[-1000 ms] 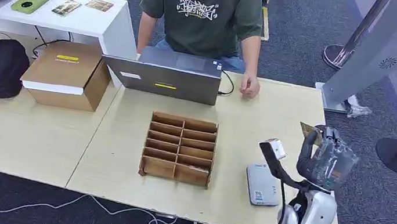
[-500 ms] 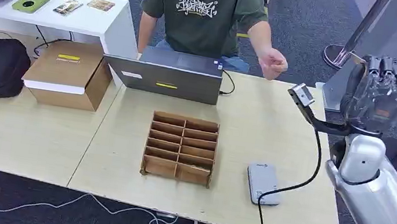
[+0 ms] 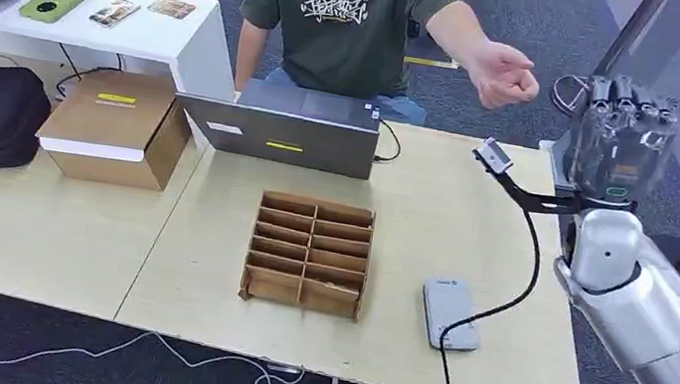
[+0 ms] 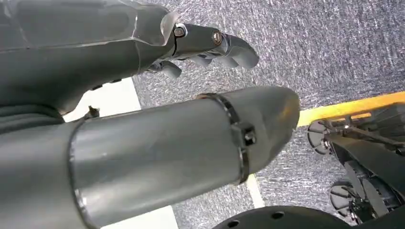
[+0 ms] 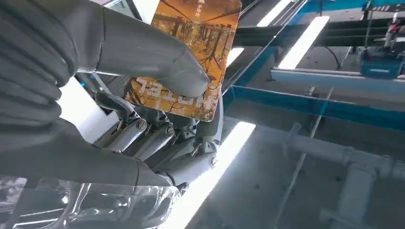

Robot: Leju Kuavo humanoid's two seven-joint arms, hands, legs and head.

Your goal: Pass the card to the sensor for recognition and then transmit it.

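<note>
The right hand [image 3: 619,141], raised high beyond the bench [image 3: 433,215] edge, pinches the orange card [image 5: 191,57] under its thumb, so the hand-over step seems underway: next it must bring the card to the person's reaching hand [image 3: 503,74] and let go.

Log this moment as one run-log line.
phase: handover | right hand: raised, holds card | person's hand: reaching toward it, apart | sensor: on table | left hand: holds nothing
</note>
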